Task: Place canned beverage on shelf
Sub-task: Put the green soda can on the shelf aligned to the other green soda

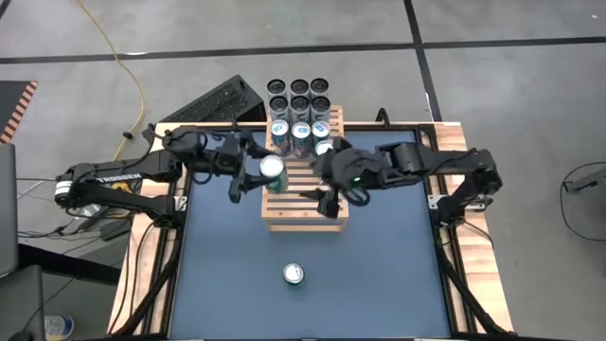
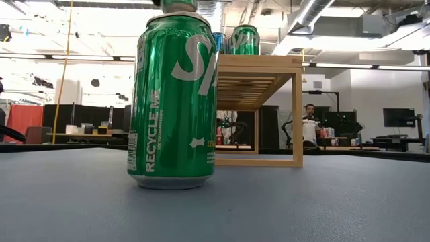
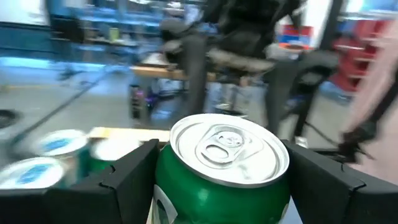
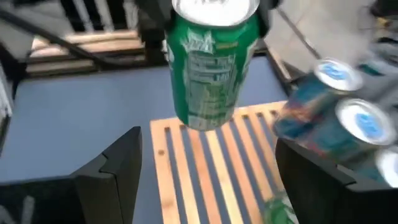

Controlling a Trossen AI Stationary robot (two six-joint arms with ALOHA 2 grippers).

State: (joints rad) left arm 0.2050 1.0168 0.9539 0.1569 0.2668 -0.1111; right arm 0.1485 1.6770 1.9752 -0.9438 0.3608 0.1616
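My left gripper (image 1: 258,170) is shut on a green can (image 1: 272,169), which it holds upright over the left part of the wooden slatted shelf (image 1: 305,204). The right wrist view shows this can (image 4: 211,68) hanging above the slats (image 4: 211,168). Over the shelf's right part my right gripper (image 1: 331,196) stands open with nothing between its fingers. Several cans (image 1: 301,131) stand on the shelf's far end. Another green can (image 1: 294,275) stands on its base on the blue table, close to the low camera (image 2: 175,101). My left gripper pinches the green can's upper side wall (image 3: 168,186) between its two fingers, one on each side just under the rim. The fingers (image 3: 124,180) run level, coming from the table's left. The can stays upright, lifted clear above the shelf.
Several dark cans (image 1: 299,95) stand in a block on the shelf's far end. A black keyboard-like object (image 1: 222,102) lies past the table's far left corner. The wooden border (image 1: 454,284) frames the blue table. A person (image 2: 310,124) sits in the room behind.
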